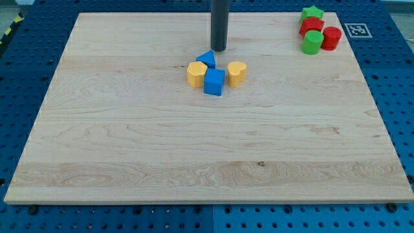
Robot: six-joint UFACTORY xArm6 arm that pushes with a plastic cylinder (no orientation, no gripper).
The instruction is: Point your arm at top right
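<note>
My tip (pixel 218 49) stands on the wooden board (pixel 129 142) near the top middle, just above and to the right of a blue triangular block (pixel 206 59). Below it lie a yellow hexagonal block (pixel 196 73), a blue cube (pixel 214 82) and a yellow heart-shaped block (pixel 237 72), close together. At the board's top right corner sit a green star block (pixel 312 13), a red block (pixel 311 26), a green cylinder (pixel 312 43) and a red cylinder (pixel 331 37), far to the right of the tip.
A white square marker tag (pixel 355 30) lies just to the right of the board's top right corner. A blue pegboard surface (pixel 26 77) surrounds the board on all sides.
</note>
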